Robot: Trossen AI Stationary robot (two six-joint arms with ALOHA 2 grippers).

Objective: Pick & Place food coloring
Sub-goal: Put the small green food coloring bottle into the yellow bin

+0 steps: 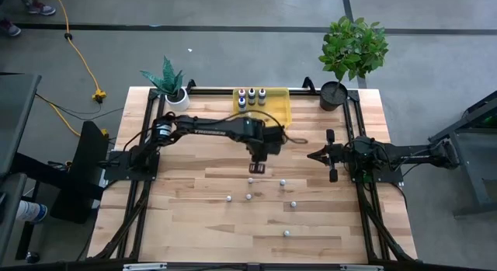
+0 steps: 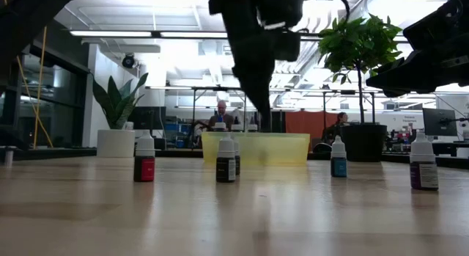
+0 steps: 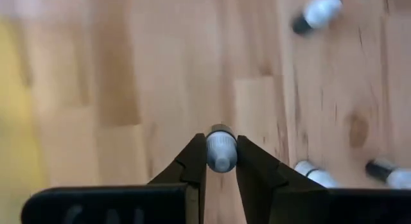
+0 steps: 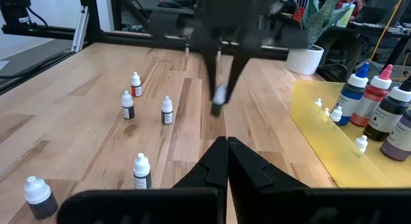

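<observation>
One small bottle (image 3: pixel 221 150) is pinched by its white cap between the left gripper (image 3: pixel 221 161)'s jaws, which are closed nearly all the way on it; the right wrist view shows it hanging clear of the table (image 1: pixel 194 217), apart from the wood. The rest of the food coloring is split: several small whitish-capped bottles stand scattered on the boards, such as the one (image 4: pixel 166 110) near the middle and another (image 1: pixel 287 233) toward the near edge, while the larger bottles (image 1: pixel 251 96) already stand in the yellow tray (image 1: pixel 279 116).

To carry this step off well, I would keep the grip steady (the cap is round and slim, so it could pivot or slip), raise the bottle enough to clear the tray's near wall, and travel level toward an open patch inside, away from the tall bottles. Lower until the base is close to the tray floor before letting go, so it does not topple. The right gripper (image 4: pixel 227 161) waits at the table's right side with its jaws together, holding nothing.
</observation>
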